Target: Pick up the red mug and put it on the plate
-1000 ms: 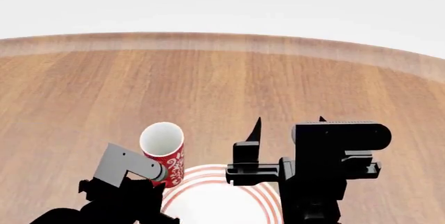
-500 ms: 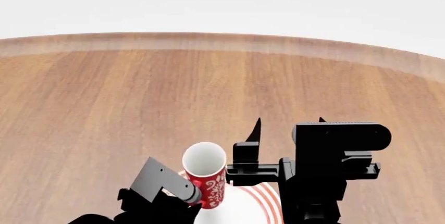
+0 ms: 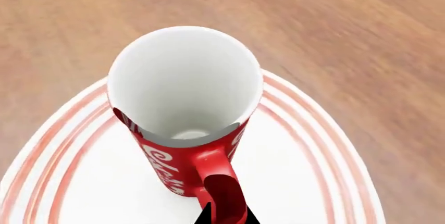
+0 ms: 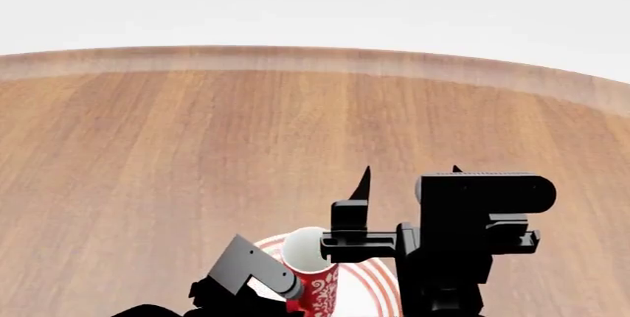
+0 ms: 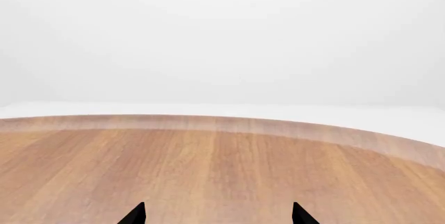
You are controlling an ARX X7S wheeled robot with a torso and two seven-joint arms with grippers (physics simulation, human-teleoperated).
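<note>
The red mug [image 3: 187, 130], red with white script lettering and white inside, stands upright over the middle of the plate [image 3: 306, 172], a round white plate with red rings. My left gripper [image 3: 224, 218] is shut on the mug's red handle. In the head view the mug [image 4: 313, 267] is above the plate [image 4: 374, 281] near the bottom edge, with my left gripper [image 4: 285, 291] beside it. I cannot tell whether the mug's base touches the plate. My right gripper [image 5: 217, 214] is open and empty, its fingertips [image 4: 362, 183] held above the table.
The round wooden table [image 4: 197, 133] stretches ahead, with its far edge [image 4: 295, 55] against a white background. My right arm [image 4: 473, 243] hangs over the plate's right side and hides part of it.
My left gripper has carried the red mug to the right and toward me, from the plate's left rim to over its middle, and lower. The right arm has not moved.
</note>
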